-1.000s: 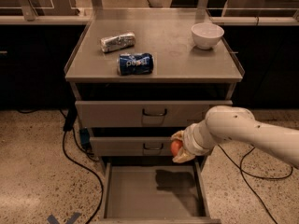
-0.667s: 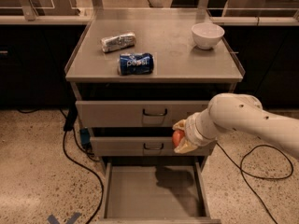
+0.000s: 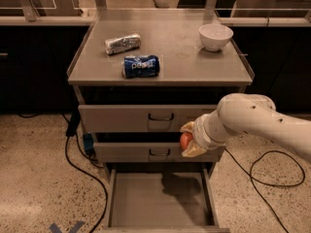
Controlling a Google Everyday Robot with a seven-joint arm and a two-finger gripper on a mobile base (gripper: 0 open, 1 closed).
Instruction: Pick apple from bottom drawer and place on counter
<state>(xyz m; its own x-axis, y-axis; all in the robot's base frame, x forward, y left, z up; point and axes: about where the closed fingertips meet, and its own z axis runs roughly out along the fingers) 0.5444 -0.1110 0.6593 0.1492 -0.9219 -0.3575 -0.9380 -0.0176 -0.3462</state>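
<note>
Gripper [image 3: 187,140] clenched on the apple [image 3: 184,141]. Both hang in front of the middle drawer face, above the open bottom drawer [image 3: 160,200].

Step in hand: carry to the counter [image 3: 184,62]. Rise toward 12 o'clock until clear of the counter's front lip, only then reach in.

Seen from the counter's centre, the blue soda can [image 3: 141,66] sits at 7 o'clock and the white bowl [image 3: 215,36] at 2 o'clock. Aim between them. Lower gently, since round fruit probably rolls.

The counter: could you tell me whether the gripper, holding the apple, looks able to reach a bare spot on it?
Probably yes. The gripper, shut on the apple, sits before the middle drawer below the counter; bare top lies between the blue can and white bowl.
</note>
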